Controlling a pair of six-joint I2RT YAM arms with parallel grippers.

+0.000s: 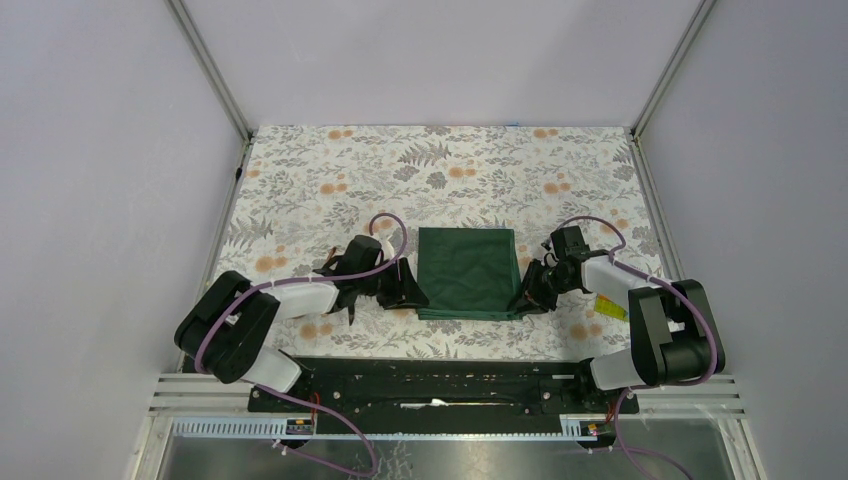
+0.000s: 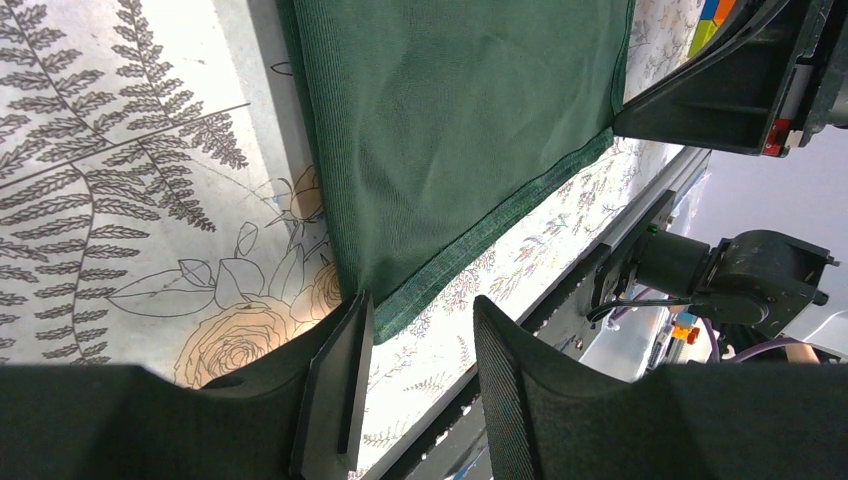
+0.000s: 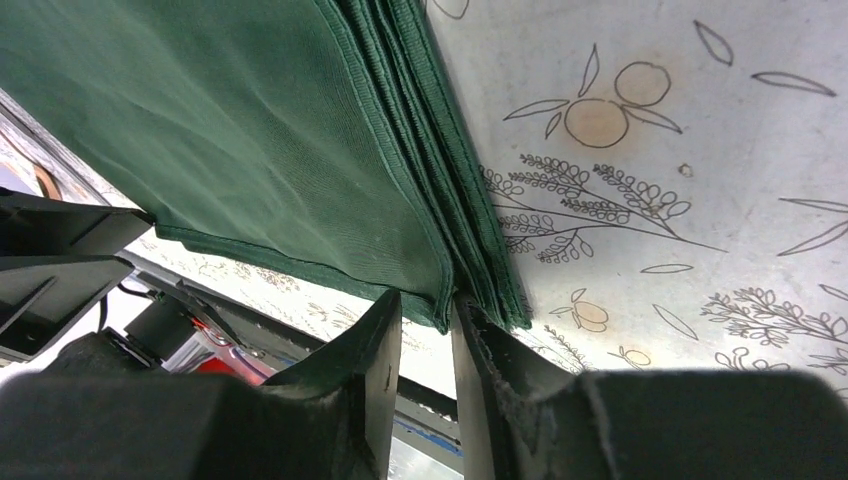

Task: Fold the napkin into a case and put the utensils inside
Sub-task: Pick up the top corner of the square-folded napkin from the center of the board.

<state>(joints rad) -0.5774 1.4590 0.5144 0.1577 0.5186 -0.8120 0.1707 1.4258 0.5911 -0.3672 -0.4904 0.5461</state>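
Note:
The dark green napkin (image 1: 467, 272) lies folded into a square on the floral tablecloth (image 1: 440, 170), between my two grippers. My left gripper (image 1: 408, 291) is open at its near left corner. In the left wrist view that corner (image 2: 400, 300) touches one finger (image 2: 345, 370), and the gap between the fingers of the left gripper (image 2: 425, 310) holds no cloth. My right gripper (image 1: 527, 296) is at the near right corner. In the right wrist view its jaws (image 3: 425, 305) stand a little apart around the corner of the napkin's top layer (image 3: 440, 300), while the lower layers (image 3: 490, 290) lie outside. The spoon and knife are mostly hidden under my left arm.
Small bright multicoloured toy blocks (image 1: 610, 308) lie beside the right arm, and they also show in the left wrist view (image 2: 715, 15). The black rail (image 1: 440, 385) runs along the table's near edge. Grey walls and metal posts close in the sides and back.

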